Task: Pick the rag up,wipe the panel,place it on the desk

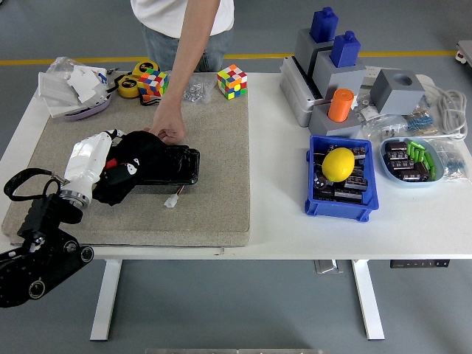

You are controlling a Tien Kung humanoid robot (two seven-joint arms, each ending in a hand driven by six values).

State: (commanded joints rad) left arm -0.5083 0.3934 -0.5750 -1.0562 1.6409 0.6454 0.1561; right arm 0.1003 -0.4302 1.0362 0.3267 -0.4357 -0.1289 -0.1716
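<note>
Left hand (110,158) on beige mat (214,214), fingers buried in black rag (136,158), gripping it atop glossy black panel (181,164). Person's hand (169,127) fisted, pressing panel's far edge. Beyond, Rubik's cubes (231,81) on beige mat.

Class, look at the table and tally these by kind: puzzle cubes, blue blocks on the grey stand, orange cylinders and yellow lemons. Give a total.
Puzzle cubes: 2
Blue blocks: 2
Orange cylinders: 1
Yellow lemons: 1
Total: 6
</note>
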